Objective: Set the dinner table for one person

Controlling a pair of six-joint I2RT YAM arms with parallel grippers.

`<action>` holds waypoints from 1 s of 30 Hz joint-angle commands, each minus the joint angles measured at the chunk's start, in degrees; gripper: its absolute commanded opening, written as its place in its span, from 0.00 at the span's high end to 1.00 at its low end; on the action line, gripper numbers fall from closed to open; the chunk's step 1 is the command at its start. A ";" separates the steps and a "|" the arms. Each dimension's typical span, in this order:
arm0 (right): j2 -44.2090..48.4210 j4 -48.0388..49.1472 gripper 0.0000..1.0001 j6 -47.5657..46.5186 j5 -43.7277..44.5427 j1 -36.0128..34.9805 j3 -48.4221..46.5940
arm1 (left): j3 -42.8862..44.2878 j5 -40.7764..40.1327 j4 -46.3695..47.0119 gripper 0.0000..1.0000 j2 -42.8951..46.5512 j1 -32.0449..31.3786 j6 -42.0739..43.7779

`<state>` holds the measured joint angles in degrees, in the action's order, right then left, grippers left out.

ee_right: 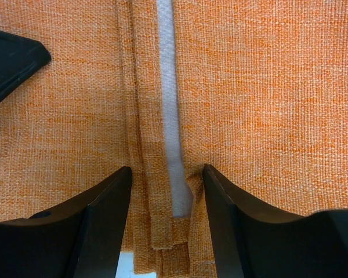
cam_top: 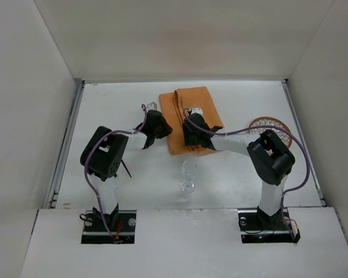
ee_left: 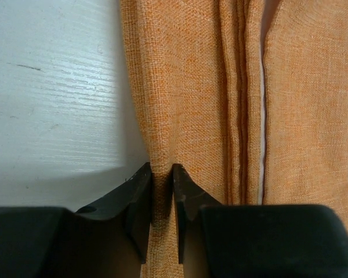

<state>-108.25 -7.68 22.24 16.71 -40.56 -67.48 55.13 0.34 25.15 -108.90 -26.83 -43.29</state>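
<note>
The orange cloth [cam_top: 200, 98] lies partly folded on the white dinner table [cam_top: 116, 104], at the middle back. My left gripper [cam_top: 161, 128] is at the cloth's left edge. In the left wrist view it [ee_left: 162, 174] is shut on a raised fold of the cloth [ee_left: 191, 87]. My right gripper [cam_top: 192, 139] is over the cloth's near edge. In the right wrist view it [ee_right: 167, 174] is open. Its jaws straddle narrow folded edges of the cloth [ee_right: 267, 87] and a thin strip of bare table [ee_right: 167, 87].
A clear wine glass [cam_top: 188, 176] stands upright in front of the cloth, between the two arms. A round woven coaster [cam_top: 271, 128] lies at the right, partly behind the right arm's elbow. Grey rails run along both side edges of the table.
</note>
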 commanded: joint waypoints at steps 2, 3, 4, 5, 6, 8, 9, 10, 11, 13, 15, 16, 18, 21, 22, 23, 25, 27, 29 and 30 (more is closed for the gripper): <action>-1.27 -2.34 0.42 0.08 -0.27 -0.80 -1.77 | -2.13 1.33 -1.51 0.86 -0.70 1.30 -1.36; -1.27 -2.34 0.42 0.08 -0.27 -0.80 -1.77 | -2.66 1.33 -0.89 0.87 -0.70 1.47 -1.71; -1.27 -2.34 0.42 0.08 -0.27 -0.80 -1.77 | -3.01 1.42 -0.28 0.88 -0.78 1.65 -1.97; -1.27 -2.34 0.42 0.08 -0.27 -0.80 -1.77 | -3.19 1.42 0.07 0.89 -0.87 1.74 -2.06; -1.27 -2.34 0.42 0.08 -0.27 -0.80 -1.77 | -3.45 1.42 0.43 0.90 -0.87 2.00 -2.41; -3.11 -5.59 0.87 -1.06 4.74 -1.32 -6.25 | -4.07 1.42 0.95 0.91 -0.70 2.61 -2.94; -2.85 -5.24 0.90 -1.14 4.91 -1.32 -6.34 | -4.42 1.42 1.31 0.91 -0.52 2.88 -3.03; -2.24 -4.72 0.91 -1.06 5.09 -1.32 -6.17 | -4.77 1.42 1.66 0.92 -0.35 3.14 -3.20; -1.45 -3.75 0.93 -0.71 5.00 -1.32 -5.65 | -4.95 1.51 1.92 0.92 -0.26 3.23 -3.38; -0.13 -1.21 0.94 -0.71 4.30 -1.32 -4.59 | -5.30 1.51 2.10 0.92 -0.17 3.50 -3.47; 0.58 -0.58 0.96 -0.71 4.30 -1.32 -4.41 | -5.48 1.51 2.27 0.93 -0.26 3.58 -3.56; 1.28 -0.14 0.96 -0.45 4.73 -1.32 -3.98 | -5.48 1.51 2.36 0.93 -0.43 3.67 -3.65; 2.95 1.43 0.96 0.69 4.13 -1.32 -2.75 | -5.56 1.51 2.63 0.93 -0.61 3.93 -3.91; 3.74 3.46 0.63 -0.70 1.58 -1.32 -1.86 | -5.65 2.30 2.80 0.93 -0.70 3.94 -4.35; 3.74 3.29 0.51 -0.71 1.05 -1.32 -1.60 | -5.65 2.38 2.98 0.93 -0.70 3.85 -4.44; 3.74 3.29 0.48 -0.62 0.61 -1.67 -1.25 | -5.65 2.39 3.07 0.93 -0.78 3.85 -4.44; 2.61 3.11 0.44 -1.32 -0.44 -2.72 -1.07 | -5.83 2.39 3.15 0.93 -0.79 3.93 -4.70; 1.46 2.33 0.43 -1.85 -0.28 -3.25 -1.16 | -5.92 2.39 3.15 0.93 -0.79 4.11 -4.96; 0.41 1.45 0.43 -1.67 0.51 -3.61 -1.16 | -5.92 2.39 3.24 0.93 -0.79 4.20 -4.96; -0.20 1.27 0.43 -1.76 0.69 -3.78 -1.25 | -6.18 2.30 3.24 0.93 -0.79 4.29 -5.05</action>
<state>-107.11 -7.29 21.26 17.54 -43.40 -68.79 50.98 3.66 31.51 -108.90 -23.66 -48.36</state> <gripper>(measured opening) 0.568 0.076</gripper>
